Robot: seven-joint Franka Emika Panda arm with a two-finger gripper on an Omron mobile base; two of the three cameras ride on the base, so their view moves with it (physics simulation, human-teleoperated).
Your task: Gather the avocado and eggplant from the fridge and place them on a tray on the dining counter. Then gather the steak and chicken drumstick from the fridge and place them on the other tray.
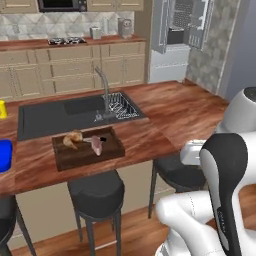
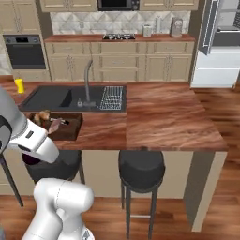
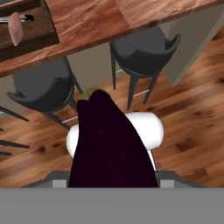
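A dark purple eggplant (image 3: 109,144) with a green stem end fills the lower middle of the hand view. My gripper (image 2: 33,153) is shut on it, and the fingertips show on either side of it. The hand hangs in front of the dining counter's front edge, above the stools and the wooden floor. A dark wooden tray (image 1: 85,156) lies on the counter in front of the sink, holding a chicken drumstick (image 1: 73,139) and a pinkish steak (image 1: 97,145). The same tray (image 3: 30,37) and steak (image 3: 15,28) show at the hand view's upper left. The avocado is out of view.
Dark round stools (image 1: 96,192) (image 2: 140,169) stand under the counter's overhang. A black sink (image 1: 75,112) with a faucet (image 1: 105,92) sits behind the tray. A blue thing (image 1: 5,155) lies at the counter's left end. The fridge (image 1: 175,42) stands open at the back right.
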